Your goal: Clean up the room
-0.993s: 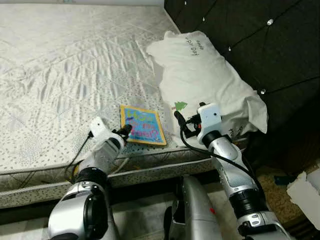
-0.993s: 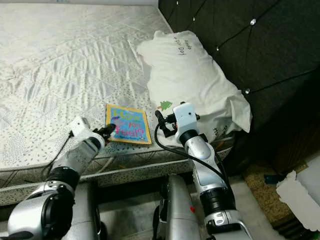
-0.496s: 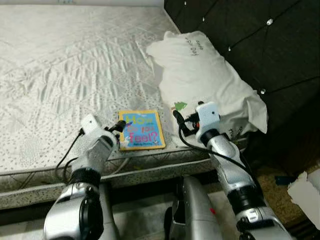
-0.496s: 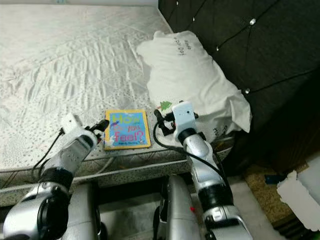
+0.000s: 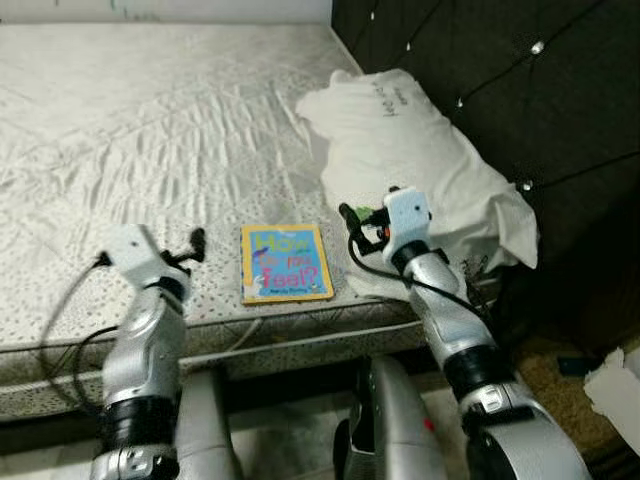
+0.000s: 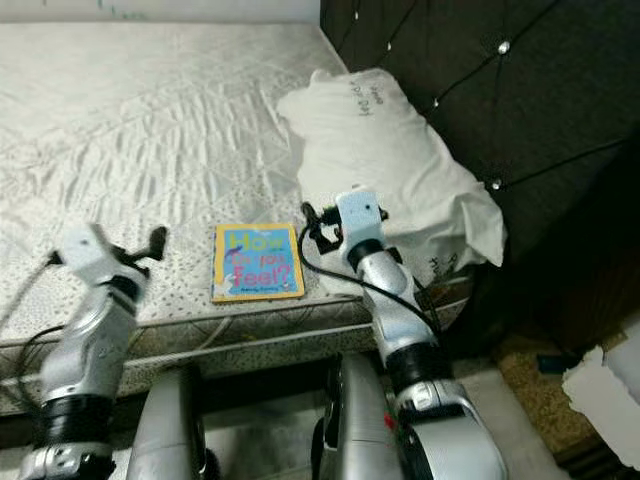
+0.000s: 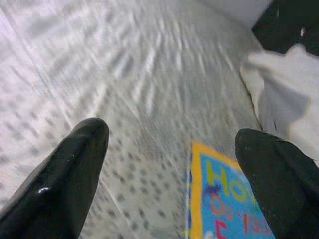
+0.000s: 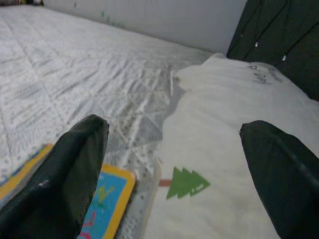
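Note:
A blue picture book with a yellow border lies flat on the white mattress, close to its front edge. My left gripper hovers a short way left of the book, open and holding nothing; the left wrist view has the book just beyond its spread fingers. My right gripper is open just right of the book, at the edge of a white pillow. The book's corner and the pillow with a green tree print lie ahead of it.
A dark tufted headboard stands right of the pillow. The mattress's front edge runs just below the book, with my torso right against it. A white crumpled thing lies on the floor at the lower right.
My left gripper was at the book's left corner and turned the book square to the bed edge. It has since drawn back to the left, clear of the book. The right gripper hardly moved.

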`<state>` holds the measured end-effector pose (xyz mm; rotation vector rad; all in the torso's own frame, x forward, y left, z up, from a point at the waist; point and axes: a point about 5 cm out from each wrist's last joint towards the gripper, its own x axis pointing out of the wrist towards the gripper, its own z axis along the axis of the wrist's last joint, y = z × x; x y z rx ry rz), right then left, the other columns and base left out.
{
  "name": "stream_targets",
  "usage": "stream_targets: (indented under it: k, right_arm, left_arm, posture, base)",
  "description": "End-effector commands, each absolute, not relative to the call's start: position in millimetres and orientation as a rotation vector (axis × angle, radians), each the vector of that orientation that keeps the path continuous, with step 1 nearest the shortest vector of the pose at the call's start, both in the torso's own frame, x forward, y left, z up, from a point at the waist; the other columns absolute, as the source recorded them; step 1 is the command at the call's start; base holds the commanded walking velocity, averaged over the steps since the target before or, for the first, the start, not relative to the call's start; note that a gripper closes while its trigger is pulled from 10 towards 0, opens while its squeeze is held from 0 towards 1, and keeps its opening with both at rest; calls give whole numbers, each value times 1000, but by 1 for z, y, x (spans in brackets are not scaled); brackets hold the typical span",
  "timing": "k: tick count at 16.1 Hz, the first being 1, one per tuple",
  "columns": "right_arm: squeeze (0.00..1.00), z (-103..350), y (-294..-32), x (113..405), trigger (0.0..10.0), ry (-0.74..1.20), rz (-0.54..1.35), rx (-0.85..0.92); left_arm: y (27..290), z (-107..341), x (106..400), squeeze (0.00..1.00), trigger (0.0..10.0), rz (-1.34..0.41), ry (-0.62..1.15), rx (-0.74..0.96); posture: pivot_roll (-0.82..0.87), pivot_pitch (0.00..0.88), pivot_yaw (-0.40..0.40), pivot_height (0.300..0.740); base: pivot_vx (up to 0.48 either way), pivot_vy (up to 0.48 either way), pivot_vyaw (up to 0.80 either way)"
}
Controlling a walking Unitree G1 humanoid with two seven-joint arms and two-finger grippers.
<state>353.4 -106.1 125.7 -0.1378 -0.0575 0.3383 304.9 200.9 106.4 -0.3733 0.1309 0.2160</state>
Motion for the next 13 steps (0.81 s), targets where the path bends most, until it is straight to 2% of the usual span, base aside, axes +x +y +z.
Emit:
stream_targets:
  k: [1,3,6,7,9,10,13]
  right_arm:
    - [0,129,-110,358,10000,-60,311,-117]
    - [0,135,-110,364,10000,-55,288,-43]
    - [0,139,-113,362,10000,-62,272,85]
    - [0,142,-111,360,10000,-86,288,97]
    - [0,145,-109,360,10000,-107,295,97]
    - [0,148,-108,362,10000,-112,295,105]
    - [0,158,-108,363,10000,-134,295,116]
  left_arm:
    - [203,115,303,1000,10000,227,78,-335]
    - [221,123,291,1000,10000,311,-15,-207]
    - [231,123,269,1000,10000,461,-16,18]
    - [227,128,270,0,10000,451,-28,35]
    - [221,133,273,0,10000,420,-41,80]
    - [212,137,278,0,10000,311,-94,19]
    - [209,142,280,0,10000,329,-116,3]
  posture:
    - [94,0,-44,535]
    - [108,0,-41,535]
    - [113,0,-46,535]
    - [112,0,-49,535]
    - [107,0,-56,549]
    - [101,0,-64,563]
    - [88,0,-52,600]
  base:
    - [0,0,0]
    - [0,0,0]
    - [0,0,0]
    - [0,0,0]
    - [0,0,0]
    - [0,0,0]
    - [0,0,0]
